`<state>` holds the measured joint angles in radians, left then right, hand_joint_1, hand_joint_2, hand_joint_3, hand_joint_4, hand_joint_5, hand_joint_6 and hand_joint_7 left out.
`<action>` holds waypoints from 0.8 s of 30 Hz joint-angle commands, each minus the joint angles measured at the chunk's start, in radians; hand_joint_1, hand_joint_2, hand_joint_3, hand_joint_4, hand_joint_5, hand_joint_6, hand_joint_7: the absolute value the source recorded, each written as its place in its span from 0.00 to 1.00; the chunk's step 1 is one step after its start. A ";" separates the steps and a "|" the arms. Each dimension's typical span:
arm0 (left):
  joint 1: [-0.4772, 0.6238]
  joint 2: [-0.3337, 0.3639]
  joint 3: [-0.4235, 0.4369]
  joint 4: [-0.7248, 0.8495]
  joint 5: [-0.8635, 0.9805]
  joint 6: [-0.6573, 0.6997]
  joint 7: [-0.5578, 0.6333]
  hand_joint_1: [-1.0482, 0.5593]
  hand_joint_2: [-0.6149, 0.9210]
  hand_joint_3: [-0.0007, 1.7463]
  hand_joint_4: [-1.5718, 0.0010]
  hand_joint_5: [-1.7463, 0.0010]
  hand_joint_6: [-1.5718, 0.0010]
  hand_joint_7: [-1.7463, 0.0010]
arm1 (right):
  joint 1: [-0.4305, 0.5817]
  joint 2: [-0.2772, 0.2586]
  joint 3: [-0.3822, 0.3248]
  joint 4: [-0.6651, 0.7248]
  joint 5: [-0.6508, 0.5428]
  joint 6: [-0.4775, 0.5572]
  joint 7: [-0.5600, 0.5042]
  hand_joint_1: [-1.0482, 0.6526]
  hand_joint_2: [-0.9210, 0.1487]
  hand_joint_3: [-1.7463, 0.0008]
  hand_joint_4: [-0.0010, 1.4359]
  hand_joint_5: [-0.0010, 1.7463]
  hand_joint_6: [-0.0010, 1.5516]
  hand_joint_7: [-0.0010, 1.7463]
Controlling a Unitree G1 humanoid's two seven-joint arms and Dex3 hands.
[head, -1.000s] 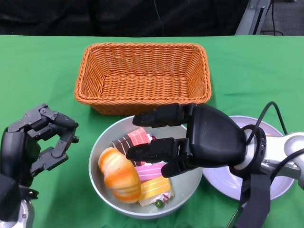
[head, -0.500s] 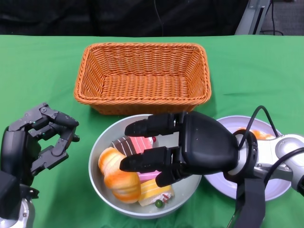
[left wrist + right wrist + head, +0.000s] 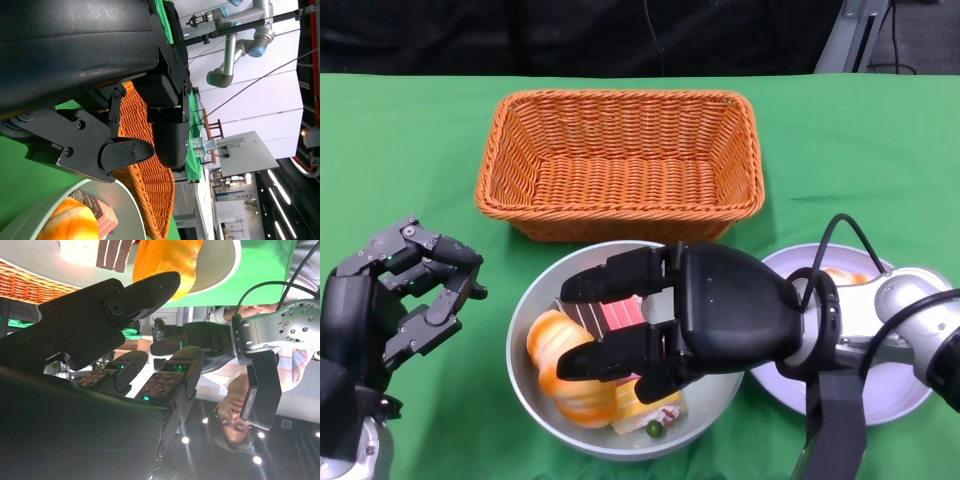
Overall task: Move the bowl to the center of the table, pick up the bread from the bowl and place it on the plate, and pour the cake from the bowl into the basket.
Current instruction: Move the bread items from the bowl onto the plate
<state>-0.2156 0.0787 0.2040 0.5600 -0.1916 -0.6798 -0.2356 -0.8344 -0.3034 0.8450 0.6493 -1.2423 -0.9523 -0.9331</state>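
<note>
Under the right hand [image 3: 660,325] lay the bread [image 3: 565,375], a golden-orange loaf resting in the grey bowl [image 3: 535,300] on the side away from the hand's wrist. The hand's fingers [image 3: 610,275] reached out over the bowl with a gap between them, spread above the loaf and the cake pieces; the pictures did not show them touching the bread, and they held nothing. In the right wrist view the bread [image 3: 167,260] sat just beyond the black fingertips [image 3: 160,282]. The cake [image 3: 620,312], striped pink and brown slices with a yellow one, lay partly hidden beneath the palm. Behind the right wrist stood the plate [image 3: 890,390], white and touching or nearly touching the bowl's rim, with something orange on its far part, too covered by the arm to name. Past the fingers, farther from the robot, sat the woven orange basket [image 3: 620,155], just beside the bowl. The left hand [image 3: 395,300] hovered apart from the bowl over the green table [image 3: 400,150], its fingers loosely curled and parted, gripping nothing.
</note>
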 commanded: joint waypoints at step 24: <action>-0.019 -0.003 0.009 0.013 0.043 0.013 0.098 0.61 0.84 0.47 0.51 0.14 0.45 0.35 | -0.130 0.078 0.156 0.125 -0.082 0.000 -0.067 0.29 0.09 0.99 0.39 0.00 0.41 0.00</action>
<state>-0.2283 0.0664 0.2057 0.5741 -0.1541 -0.6730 -0.1530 -0.9409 -0.2286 0.9911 0.7677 -1.3187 -0.9526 -0.9855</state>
